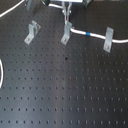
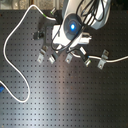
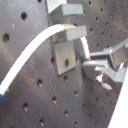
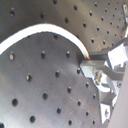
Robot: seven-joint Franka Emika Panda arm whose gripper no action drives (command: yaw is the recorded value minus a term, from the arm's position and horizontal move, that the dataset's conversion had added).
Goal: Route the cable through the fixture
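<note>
The white cable point(image 1: 80, 32) runs from my gripper point(image 1: 67, 21) to the first exterior view's right. Its blue band point(image 1: 88, 34) lies between the middle fixture point(image 1: 66, 35) and the right fixture point(image 1: 108, 41). The cable passes at the right fixture and leaves the frame. My gripper is shut on the cable just behind the middle fixture. In the first wrist view the cable point(image 3: 35, 47) arcs onto the top of that fixture point(image 3: 65, 52), beside the fingers point(image 3: 102, 62). In the second wrist view the cable point(image 4: 50, 30) ends at the fingers point(image 4: 95, 70).
A third fixture point(image 1: 33, 31) stands at the first exterior view's left. All sit on a black perforated board point(image 1: 65, 90). A long slack loop of the cable point(image 2: 10, 65) lies on the second exterior view's left. The arm point(image 2: 72, 25) covers the middle there.
</note>
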